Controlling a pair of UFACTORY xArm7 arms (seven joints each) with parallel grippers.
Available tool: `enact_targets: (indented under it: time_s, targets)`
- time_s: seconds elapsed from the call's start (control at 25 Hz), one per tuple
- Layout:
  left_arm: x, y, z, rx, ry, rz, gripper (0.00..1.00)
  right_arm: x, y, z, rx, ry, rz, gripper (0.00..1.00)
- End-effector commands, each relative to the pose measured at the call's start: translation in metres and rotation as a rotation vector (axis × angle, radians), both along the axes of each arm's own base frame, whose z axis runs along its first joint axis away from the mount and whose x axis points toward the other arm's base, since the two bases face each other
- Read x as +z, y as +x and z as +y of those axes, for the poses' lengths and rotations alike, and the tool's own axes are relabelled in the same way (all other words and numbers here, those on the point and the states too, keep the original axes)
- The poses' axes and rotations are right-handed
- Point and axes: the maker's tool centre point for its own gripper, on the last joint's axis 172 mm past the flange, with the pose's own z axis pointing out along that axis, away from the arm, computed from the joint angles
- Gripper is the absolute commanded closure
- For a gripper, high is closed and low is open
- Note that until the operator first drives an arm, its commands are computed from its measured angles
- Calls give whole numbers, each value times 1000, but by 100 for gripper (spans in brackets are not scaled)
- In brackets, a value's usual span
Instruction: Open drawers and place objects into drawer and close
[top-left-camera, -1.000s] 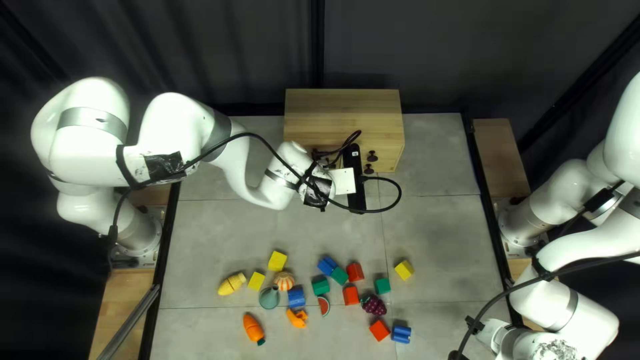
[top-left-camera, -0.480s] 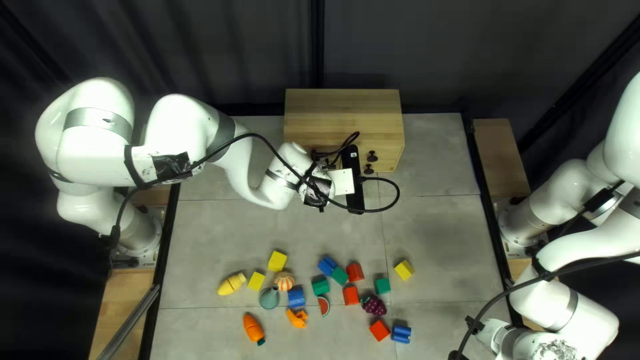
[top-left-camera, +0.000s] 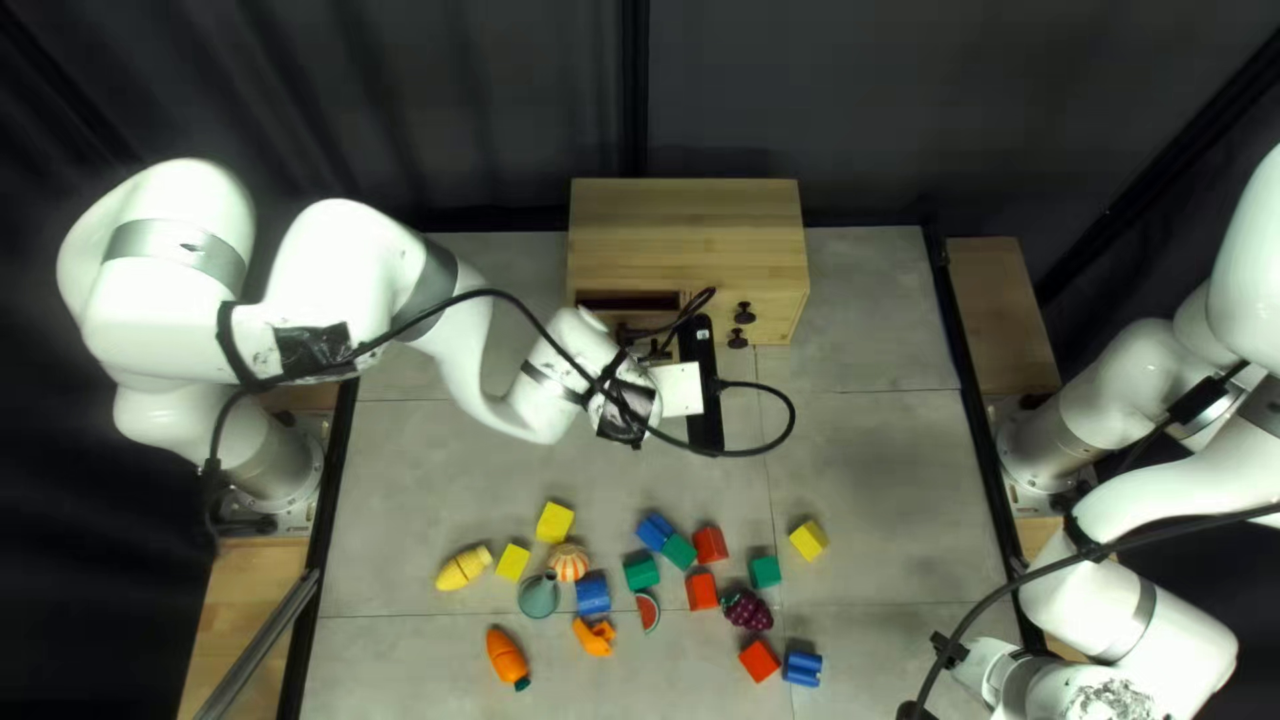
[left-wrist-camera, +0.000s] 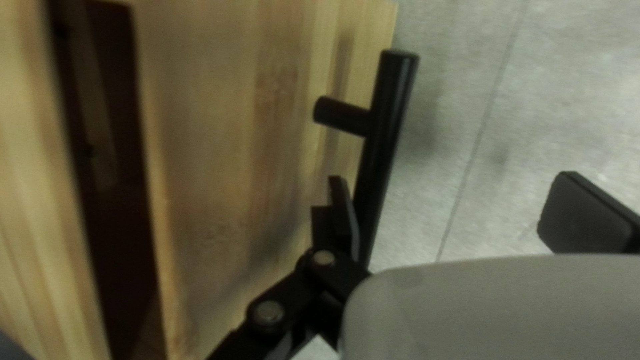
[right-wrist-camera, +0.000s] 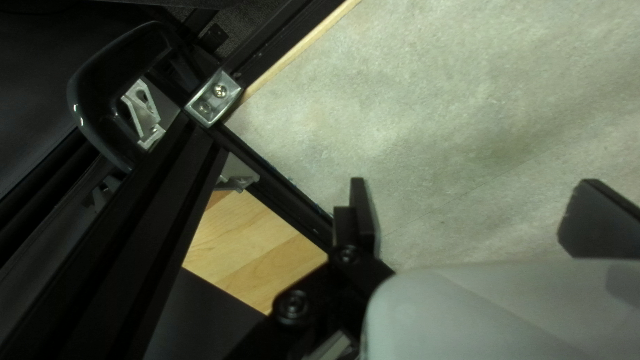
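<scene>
My left gripper (top-left-camera: 703, 387), seen from above with its fingertips hidden, is in front of the wooden cabinet (top-left-camera: 687, 220). The drawer at the cabinet's left is partly open, a dark gap behind its front. In the left wrist view my left gripper (left-wrist-camera: 460, 207) has its fingers wide apart. One finger sits between the drawer front (left-wrist-camera: 220, 167) and the black bar handle (left-wrist-camera: 390, 127); the other stands away over the table. Toys and blocks lie on the table, such as a carrot (top-left-camera: 507, 656) and grapes (top-left-camera: 747, 611). In the right wrist view my right gripper (right-wrist-camera: 467, 213) is open with nothing between its fingers.
Two round knobs (top-left-camera: 743, 314) are on the cabinet's right front. A black cable (top-left-camera: 767, 416) loops beside the left wrist. My right arm (top-left-camera: 1107, 614) is at the near right corner; a black frame rail (right-wrist-camera: 127, 220) runs beside its gripper.
My left wrist has moved toward the table's near edge, away from the cabinet, and more of the dark drawer opening shows. The right arm and the toys have not moved.
</scene>
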Motion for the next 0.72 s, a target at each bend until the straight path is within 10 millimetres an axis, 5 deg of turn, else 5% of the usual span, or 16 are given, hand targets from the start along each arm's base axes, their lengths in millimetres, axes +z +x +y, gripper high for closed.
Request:
enact_targets:
  time_s: [0.04,0.24,0.72]
  targets:
    - [7,4,-16,-12,5,4,0,0,0,0,0,0,0,0]
    - [27,5,-35,-24,9,-1,0,0,0,0,0,0,0,0]
    - [121,-2,-51,-115,-89,-16,0,0,0,0,0,0,0,0]
